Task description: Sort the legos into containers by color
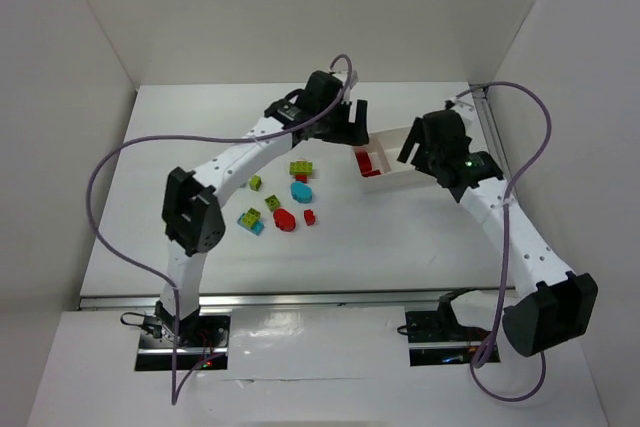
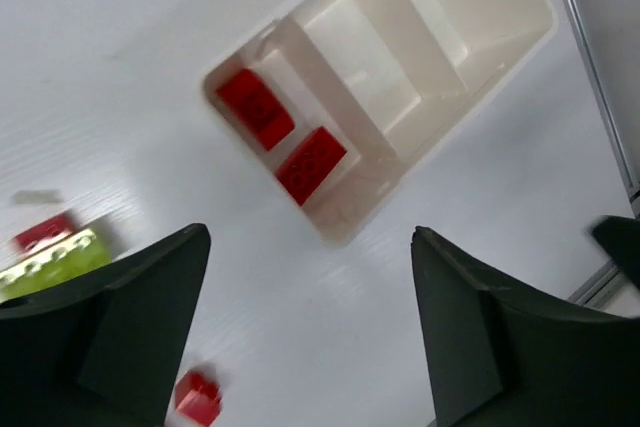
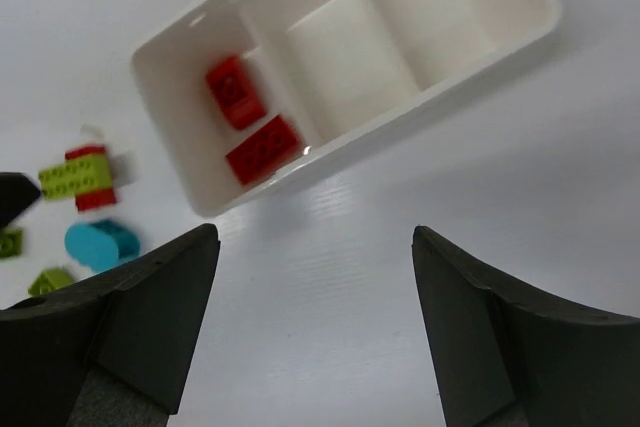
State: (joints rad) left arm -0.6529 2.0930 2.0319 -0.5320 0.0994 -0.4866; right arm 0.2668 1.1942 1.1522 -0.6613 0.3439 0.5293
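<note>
Tools both spread, nothing between the fingers. Left tool point(image 2: 310, 237) hangs over the 9 o'clock end of the shallow white three-compartment plastic tray point(image 2: 500, 57); right tool point(image 3: 315, 237) hovers at its 3 o'clock end. Two red rectangular plastic bricks point(image 2: 255, 107) lie in the 9 o'clock compartment; the other two look bare. Loose red, cyan and yellow-green bricks point(image 1: 284, 219) sit on the white table point(image 1: 400, 237), 9 o'clock of the tray. Step, likely: reds under way. Next: reach back and pinch another red.
</note>
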